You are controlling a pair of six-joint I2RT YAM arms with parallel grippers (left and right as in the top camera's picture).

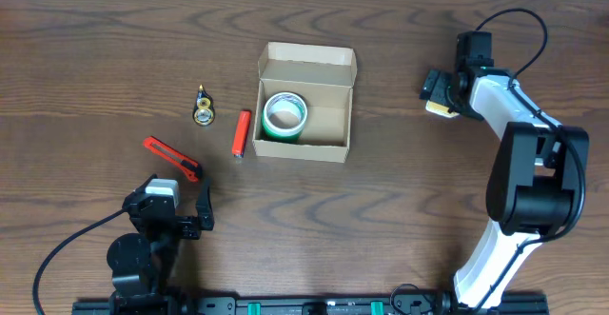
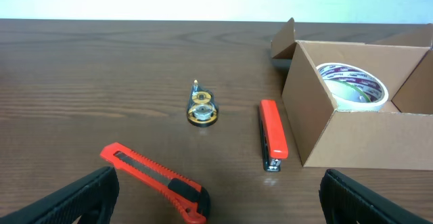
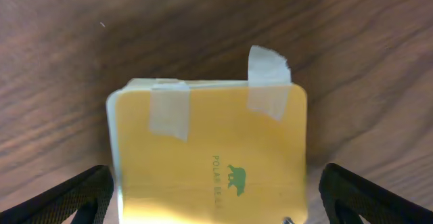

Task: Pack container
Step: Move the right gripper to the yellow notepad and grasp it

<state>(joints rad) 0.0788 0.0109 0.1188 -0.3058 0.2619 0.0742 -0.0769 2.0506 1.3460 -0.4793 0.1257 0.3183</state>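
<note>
The container [image 1: 303, 59] is an open tan cardboard box at the table's middle, flap lid up at the back, with a green-and-white tape roll [image 1: 284, 113] inside. It also shows at the right of the left wrist view [image 2: 352, 143], tape roll [image 2: 352, 85] in it. My left gripper [image 1: 171, 201] is open and empty near the front left; a red box cutter [image 2: 152, 180] lies just ahead between its fingers [image 2: 220, 189]. My right gripper [image 1: 439, 91] is open at the far right, its fingers [image 3: 216, 193] on either side of a yellow taped notepad [image 3: 210, 149] on the table.
A red stapler [image 1: 242, 133] lies just left of the box, also in the left wrist view [image 2: 272, 135]. A small black-and-gold tape dispenser [image 1: 204, 107] lies further left, also in the left wrist view [image 2: 201, 109]. The box cutter [image 1: 171, 157] lies front left.
</note>
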